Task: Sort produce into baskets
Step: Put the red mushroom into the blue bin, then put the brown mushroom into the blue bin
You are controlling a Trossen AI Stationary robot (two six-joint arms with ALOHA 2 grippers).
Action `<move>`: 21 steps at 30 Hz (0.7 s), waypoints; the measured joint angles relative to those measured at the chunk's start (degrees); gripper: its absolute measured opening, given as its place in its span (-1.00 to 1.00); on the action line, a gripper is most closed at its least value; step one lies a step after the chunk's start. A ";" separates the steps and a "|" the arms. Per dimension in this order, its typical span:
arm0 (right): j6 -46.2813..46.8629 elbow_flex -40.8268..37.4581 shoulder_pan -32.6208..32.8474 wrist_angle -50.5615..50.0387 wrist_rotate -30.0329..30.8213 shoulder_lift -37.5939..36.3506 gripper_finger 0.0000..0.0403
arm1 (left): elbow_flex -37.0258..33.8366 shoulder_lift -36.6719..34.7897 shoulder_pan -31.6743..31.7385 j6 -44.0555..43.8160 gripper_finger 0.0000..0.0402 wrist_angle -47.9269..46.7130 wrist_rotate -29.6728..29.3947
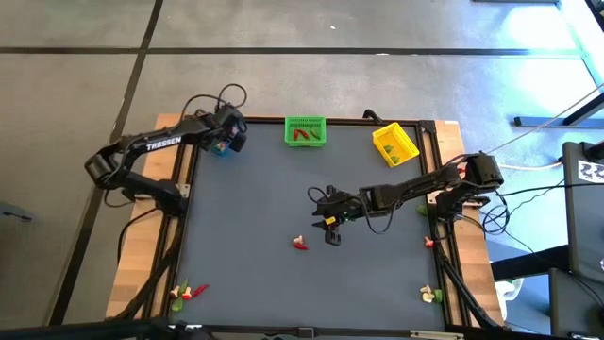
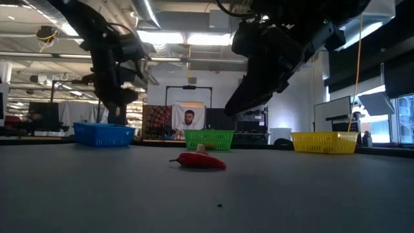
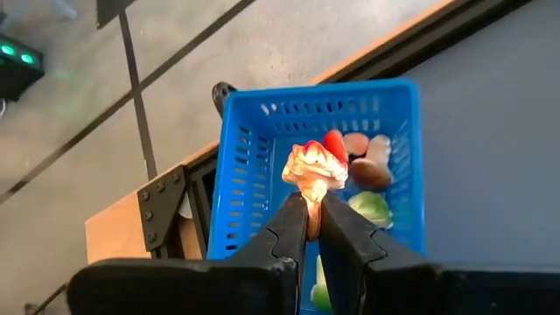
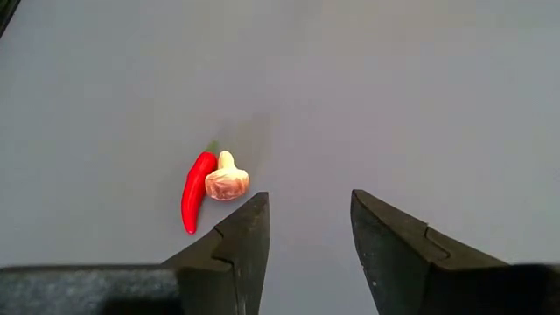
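Observation:
My left gripper (image 3: 313,208) hangs over the blue basket (image 3: 254,166) at the table's far left and is shut on a small whitish produce piece (image 3: 308,171). That basket holds several pieces, brownish and green. The green basket (image 1: 305,130) with red pieces and the yellow basket (image 1: 394,142) stand along the far edge. My right gripper (image 4: 306,219) is open above mid-table. A red pepper (image 4: 196,192) and a whitish mushroom (image 4: 227,182) lie side by side on the mat just beyond its fingers, untouched. My left gripper pinches the whitish piece by its lower end (image 3: 313,191) between its two fingertips. The fingers slant down toward the basket. The piece is lifted clear, above the basket's open top.
Loose produce lies at the near-left corner (image 1: 185,292), the near-right corner (image 1: 431,295) and by the right edge (image 1: 427,242). A person (image 2: 188,123) sits in the room beyond the far edge. The mat's middle and near part lie otherwise bare, apart from the red pepper and whitish mushroom.

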 joint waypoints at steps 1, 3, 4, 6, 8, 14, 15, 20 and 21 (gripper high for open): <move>0.11 0.00 0.00 0.02 0.01 0.00 -0.20 | 0.00 0.36 0.35 -0.06 -0.88 -0.20 0.02; 0.31 0.00 -0.01 0.00 0.01 0.00 -0.20 | 0.00 1.02 0.92 -0.64 -0.86 -1.07 0.04; 0.31 0.00 -0.01 0.02 0.01 0.00 -0.20 | 0.00 1.20 1.12 -0.73 -0.83 -1.19 0.04; 0.33 0.00 -0.01 0.03 0.01 0.00 -0.20 | 0.00 1.29 1.11 -0.63 -0.75 -1.42 0.02; 0.33 0.00 -0.02 0.02 0.01 0.00 -0.20 | 0.00 1.31 1.09 0.14 -0.65 -1.35 0.04; 0.46 0.00 0.00 0.09 0.01 0.00 -0.20 | 0.00 1.32 0.98 0.27 -0.37 -1.35 0.03; 0.46 0.00 0.00 0.09 0.01 0.00 -0.20 | 0.00 1.32 0.79 0.31 -0.34 -1.33 0.02; 0.46 0.00 0.03 0.75 -1.37 -0.02 -0.20 | 0.00 1.18 -2.44 2.13 -0.28 -1.31 0.62; 0.47 0.00 0.04 1.20 -1.68 -0.02 -0.20 | 0.00 1.04 -3.44 2.44 -0.28 -1.08 1.69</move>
